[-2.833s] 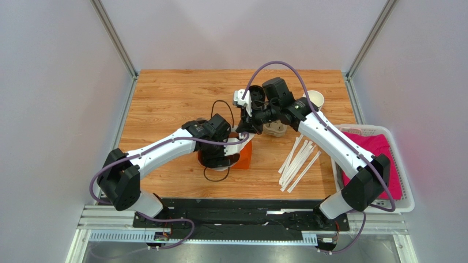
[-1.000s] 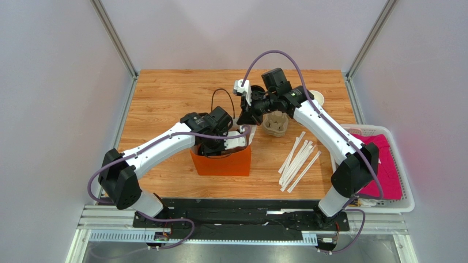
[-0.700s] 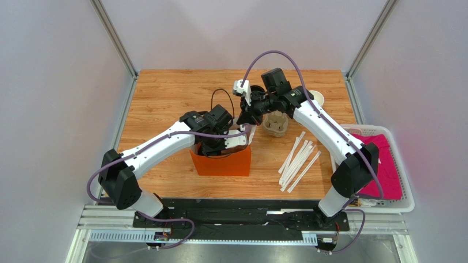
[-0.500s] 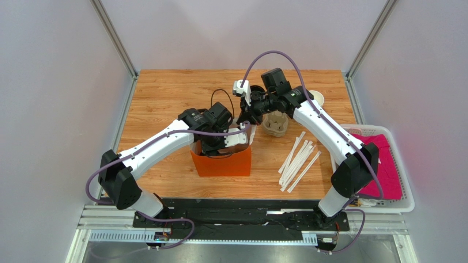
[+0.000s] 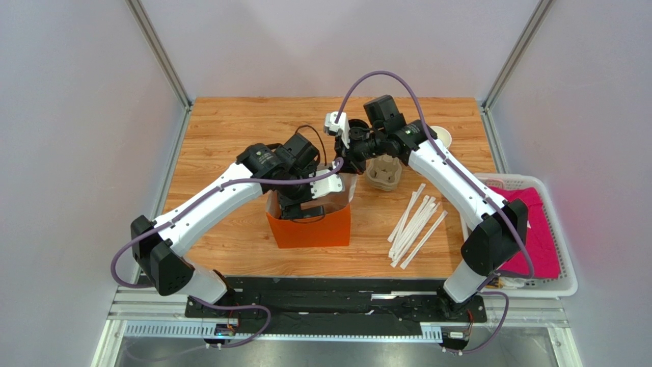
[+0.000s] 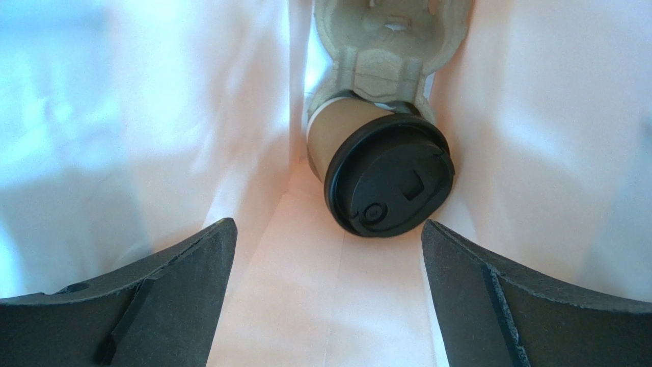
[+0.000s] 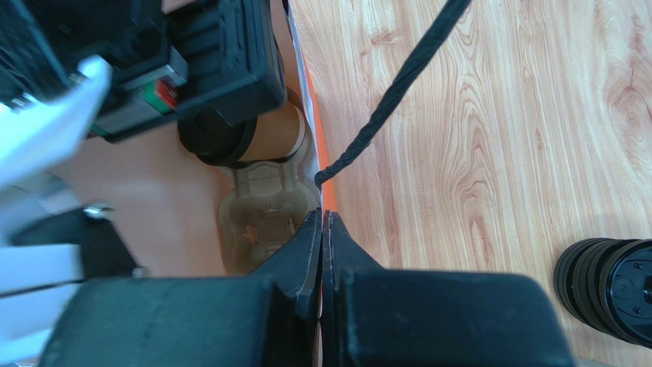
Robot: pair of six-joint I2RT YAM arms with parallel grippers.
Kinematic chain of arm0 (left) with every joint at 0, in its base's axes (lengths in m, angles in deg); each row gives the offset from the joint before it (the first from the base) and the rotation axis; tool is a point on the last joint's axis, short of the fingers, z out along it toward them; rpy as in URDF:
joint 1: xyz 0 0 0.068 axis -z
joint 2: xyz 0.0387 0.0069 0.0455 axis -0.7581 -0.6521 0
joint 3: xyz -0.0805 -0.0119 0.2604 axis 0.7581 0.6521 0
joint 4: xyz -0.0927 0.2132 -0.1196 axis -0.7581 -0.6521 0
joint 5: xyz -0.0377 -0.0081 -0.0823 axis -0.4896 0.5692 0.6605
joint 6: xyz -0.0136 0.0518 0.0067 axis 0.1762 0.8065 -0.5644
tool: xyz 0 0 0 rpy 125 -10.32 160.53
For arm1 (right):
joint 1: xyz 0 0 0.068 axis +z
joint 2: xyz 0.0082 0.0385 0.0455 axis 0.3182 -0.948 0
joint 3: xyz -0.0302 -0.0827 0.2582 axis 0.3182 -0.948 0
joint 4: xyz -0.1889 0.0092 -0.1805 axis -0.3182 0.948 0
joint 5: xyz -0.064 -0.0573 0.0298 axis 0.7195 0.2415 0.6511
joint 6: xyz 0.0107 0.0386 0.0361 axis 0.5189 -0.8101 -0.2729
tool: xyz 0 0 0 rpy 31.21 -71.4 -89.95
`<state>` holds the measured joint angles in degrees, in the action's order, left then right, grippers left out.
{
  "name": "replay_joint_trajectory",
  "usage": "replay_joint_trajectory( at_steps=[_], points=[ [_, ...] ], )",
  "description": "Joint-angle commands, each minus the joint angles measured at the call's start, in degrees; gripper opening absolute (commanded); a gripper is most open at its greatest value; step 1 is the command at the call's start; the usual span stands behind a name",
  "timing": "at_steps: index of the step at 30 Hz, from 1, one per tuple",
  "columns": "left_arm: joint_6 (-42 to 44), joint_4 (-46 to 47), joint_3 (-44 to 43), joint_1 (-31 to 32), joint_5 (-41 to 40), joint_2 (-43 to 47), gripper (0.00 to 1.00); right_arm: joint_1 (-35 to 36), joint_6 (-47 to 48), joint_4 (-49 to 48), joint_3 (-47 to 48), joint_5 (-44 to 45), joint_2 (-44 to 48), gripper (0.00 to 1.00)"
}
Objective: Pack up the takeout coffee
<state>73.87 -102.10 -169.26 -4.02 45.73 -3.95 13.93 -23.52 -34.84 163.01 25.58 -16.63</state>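
Wood tabletop [image 5: 229, 130], pale walls [image 5: 76, 153]; takeout coffee [image 6: 386, 183] inside orange bag [image 5: 310, 228]

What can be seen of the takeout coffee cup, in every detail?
The takeout coffee is a tan paper cup closed by a round black plastic lid with a small sip hole. It sits in a socket of a moulded pulp carrier inside the white-lined bag. The left gripper hangs open above it, fingers not touching.

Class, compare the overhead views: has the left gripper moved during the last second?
Yes. Measured against the orange bag, the left gripper has shifted slightly toward the table's far edge, probably rising, leaving the takeout coffee inside.
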Motion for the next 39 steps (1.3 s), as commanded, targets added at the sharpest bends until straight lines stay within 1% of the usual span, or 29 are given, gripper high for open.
replay_joint_trajectory(
  at_steps=[1,10,17,24,30,31,33,34,36,37,39],
  points=[
    [-2.23,-1.88,-4.45,-0.36,1.59,3.08,0.99,-0.15,1.9,0.81,0.04,1.52,1.03,0.0],
    [-2.58,-3.91,-8.14,-1.42,2.21,2.9,0.99,-0.06,2.43,0.28,-0.31,1.6,1.55,0.0],
    [-3.99,-5.14,-16.13,-4.58,5.02,4.57,0.99,-0.06,2.69,-0.16,-0.14,2.13,1.55,0.0],
    [-7.24,-4.35,-24.32,-8.18,4.32,5.19,0.99,-0.23,0.33,-2.0,2.23,4.24,-0.82,0.0],
    [-11.89,-2.16,-27.74,-14.07,3.88,5.72,0.99,-1.2,-1.52,-3.41,6.54,6.08,-4.24,0.0],
    [-12.94,-2.15,-28.7,-16.51,3.88,4.93,0.99,-1.29,-1.52,-3.85,7.33,6.52,-5.2,0.0],
    [-15.23,-1.8,-30.47,-18.98,3.62,4.23,0.99,-1.73,-1.35,-3.76,9.78,6.44,-6.53,0.0],
    [-15.59,-1.45,-30.56,-21.43,3.44,3.96,0.99,-1.9,-1.17,-3.85,10.49,6.35,-7.84,0.0],
    [-16.38,0.04,-30.12,-23.82,3.26,3.96,0.99,-1.9,-0.56,-3.85,12.86,6.53,-8.9,0.0],
    [-16.64,0.48,-30.03,-26.01,3.35,3.96,0.99,-2.08,-0.3,-3.76,13.57,6.53,-9.95,0.0],
    [-17.78,0.75,-30.12,-27.78,3.79,3.7,0.99,-2.08,-0.03,-3.76,15.06,6.53,-10.83,0.0]
  ],
)
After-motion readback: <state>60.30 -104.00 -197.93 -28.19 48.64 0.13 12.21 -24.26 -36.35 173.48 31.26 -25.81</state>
